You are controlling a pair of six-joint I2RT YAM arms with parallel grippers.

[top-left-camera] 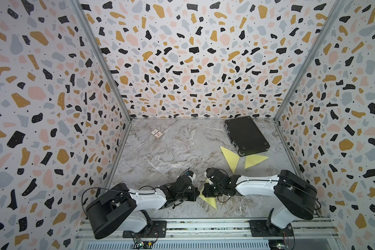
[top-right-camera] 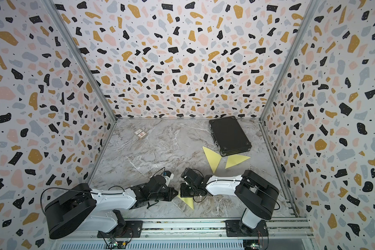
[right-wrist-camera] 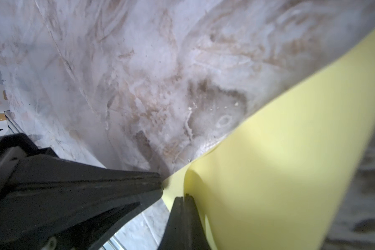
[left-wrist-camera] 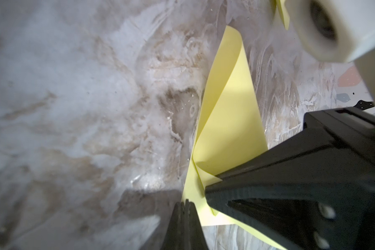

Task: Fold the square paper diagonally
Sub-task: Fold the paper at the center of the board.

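Observation:
A yellow paper lies on the marble table near the front edge, mostly hidden under both grippers in both top views. In the left wrist view the paper has one flap curled over itself, not flat. My left gripper is shut, its tip at the paper's edge. My right gripper is shut too, its tip at the curl. The two tips nearly meet. The curled paper seems pinched between my right jaws.
Two folded yellow triangles lie in front of a closed black case at the back right. A small card box sits at the back left. Patterned walls enclose three sides; a metal rail runs along the front.

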